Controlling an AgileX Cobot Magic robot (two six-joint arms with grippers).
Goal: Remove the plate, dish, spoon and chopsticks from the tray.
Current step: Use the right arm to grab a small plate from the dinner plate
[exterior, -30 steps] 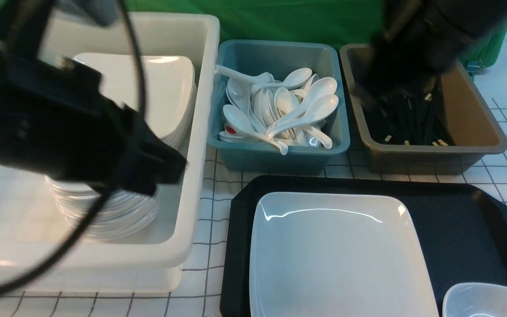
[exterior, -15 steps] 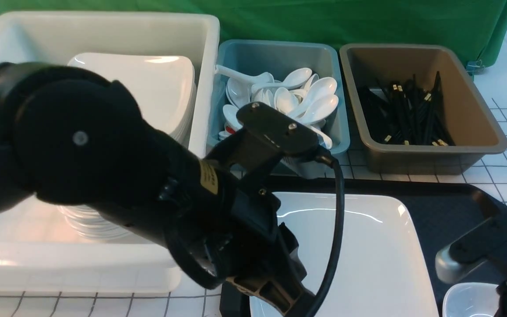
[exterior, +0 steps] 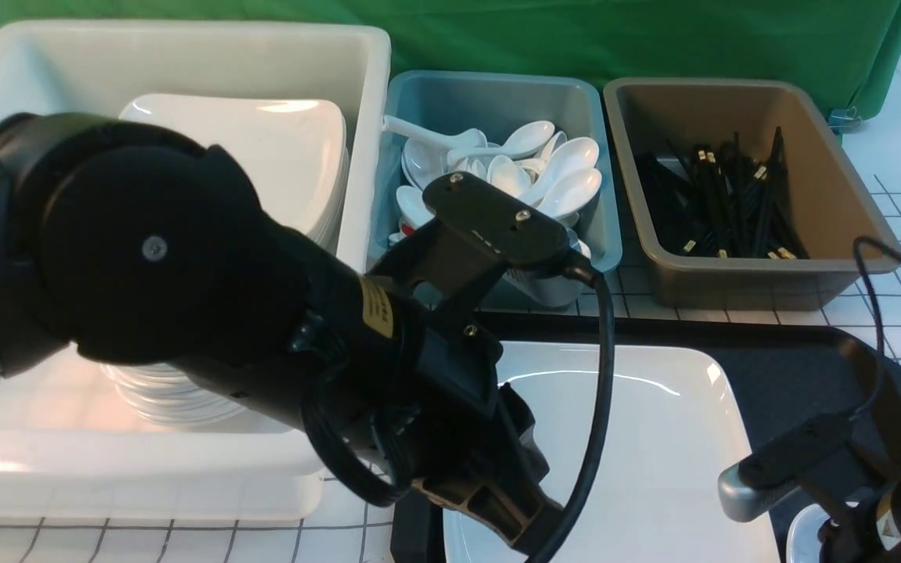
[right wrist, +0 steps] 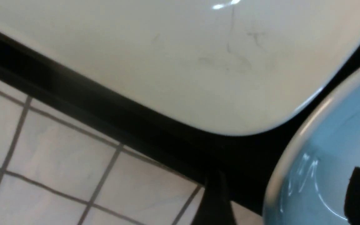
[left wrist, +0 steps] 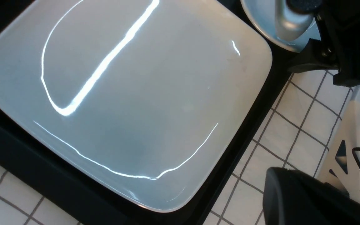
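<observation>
The tray (exterior: 795,367) fills the lower right of the front frame, carrying the plate (exterior: 654,453) and, just beside its corner at bottom right, the dish (right wrist: 327,150). The right pincer (right wrist: 289,197) hangs released directly over that dish, so the right arm is nearer (the left pincer (exterior: 497,508) hovers over the plate, shut and empty). Only the right wrist view shows the dish's rim between the spread fingers (right wrist: 214,203); the front view nearly hides the dish.
</observation>
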